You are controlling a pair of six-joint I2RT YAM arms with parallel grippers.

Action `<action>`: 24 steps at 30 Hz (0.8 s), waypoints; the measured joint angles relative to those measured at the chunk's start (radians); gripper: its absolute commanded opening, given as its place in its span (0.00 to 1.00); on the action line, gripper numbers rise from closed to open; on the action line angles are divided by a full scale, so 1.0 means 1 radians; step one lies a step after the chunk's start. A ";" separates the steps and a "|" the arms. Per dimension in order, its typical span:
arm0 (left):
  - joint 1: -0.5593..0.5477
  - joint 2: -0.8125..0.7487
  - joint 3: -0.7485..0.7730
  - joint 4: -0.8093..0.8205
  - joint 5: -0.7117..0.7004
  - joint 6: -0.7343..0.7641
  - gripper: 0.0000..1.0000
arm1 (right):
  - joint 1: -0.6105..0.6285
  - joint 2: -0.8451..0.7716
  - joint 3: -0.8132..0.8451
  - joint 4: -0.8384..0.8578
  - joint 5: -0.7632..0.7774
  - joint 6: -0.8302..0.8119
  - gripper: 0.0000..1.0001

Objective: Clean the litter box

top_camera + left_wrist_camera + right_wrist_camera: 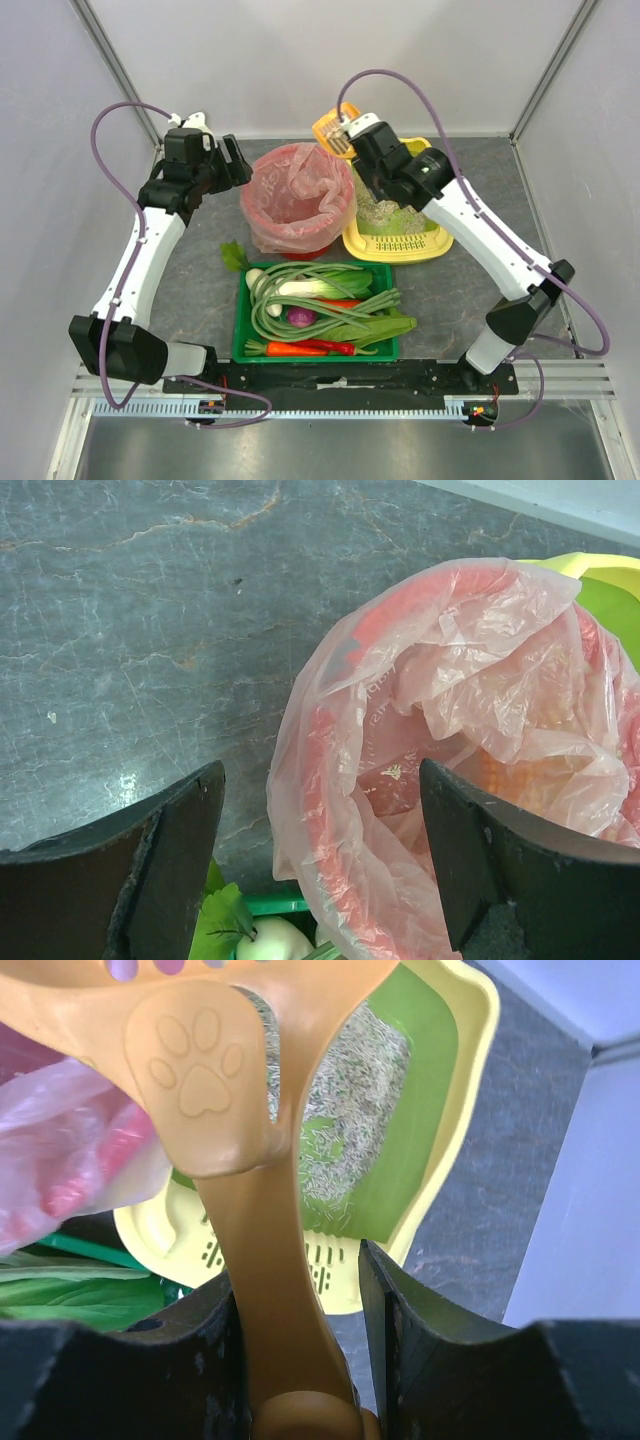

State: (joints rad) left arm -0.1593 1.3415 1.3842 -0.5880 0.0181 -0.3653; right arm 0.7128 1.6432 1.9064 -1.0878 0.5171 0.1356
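The litter box is a yellow tray with a green lining, standing at the back right of the table. In the right wrist view its rim frames grey-beige litter heaped toward the far end. My right gripper hangs above the box's far end, shut on the handle of an orange scoop. Seen from the wrist, that scoop with its paw-print handle runs up between the jaws of the right gripper. My left gripper stands open beside the red bin, and the left gripper is off to the left of the bag without touching it.
A red bin lined with a pink bag stands just left of the litter box; the bag is crumpled and open. A green tray of vegetables sits in front, close to both. Grey walls enclose the table on three sides.
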 measured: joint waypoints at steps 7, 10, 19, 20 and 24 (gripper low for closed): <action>0.000 -0.014 0.000 0.005 -0.002 0.007 0.85 | 0.094 0.147 0.051 -0.031 0.088 -0.081 0.00; 0.000 -0.016 0.000 0.008 -0.002 0.013 0.85 | 0.120 0.203 0.063 -0.044 0.155 -0.113 0.00; 0.000 -0.018 -0.004 0.019 0.000 0.015 0.85 | 0.236 0.240 0.065 -0.034 0.382 -0.214 0.00; 0.000 -0.018 -0.005 0.019 0.000 0.015 0.85 | 0.249 0.239 0.055 -0.026 0.404 -0.227 0.00; 0.000 -0.018 -0.012 0.022 0.001 0.015 0.84 | 0.295 0.239 0.001 -0.005 0.479 -0.272 0.00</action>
State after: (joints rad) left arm -0.1593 1.3235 1.3720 -0.5663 0.0193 -0.3504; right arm 1.0080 1.8820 1.9072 -1.0931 0.9958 -0.1364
